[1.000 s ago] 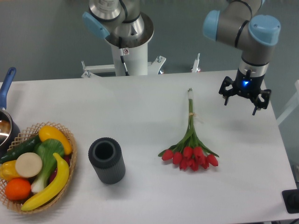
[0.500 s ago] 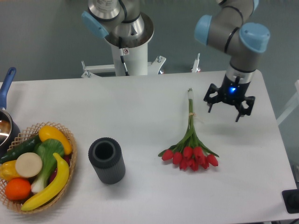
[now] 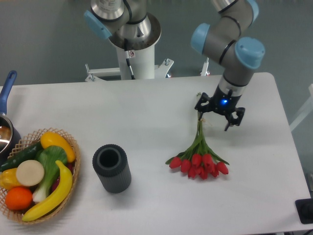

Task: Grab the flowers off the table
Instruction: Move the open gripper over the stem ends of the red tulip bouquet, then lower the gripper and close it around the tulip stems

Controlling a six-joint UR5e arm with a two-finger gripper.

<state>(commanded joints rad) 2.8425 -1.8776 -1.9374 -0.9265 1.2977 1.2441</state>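
A: Where your gripper [image 3: 218, 116] hangs, its fingers are spread apart with nothing between them, a blue light lit on the body. It sits over the upper stems of the flowers [image 3: 198, 157].

B: And the bunch itself?

A: You have it lying flat on the table [image 3: 146, 112], right of centre; pale stem ends point toward the far edge, red heads fan toward the near edge.

B: Anything else you'd log?

A: Left of the blooms stands a dark ribbed cup [image 3: 112, 168]. At your far left, a wicker basket [image 3: 72, 147] of fruit and vegetables, beside a blue-handled pot [image 3: 6, 128].
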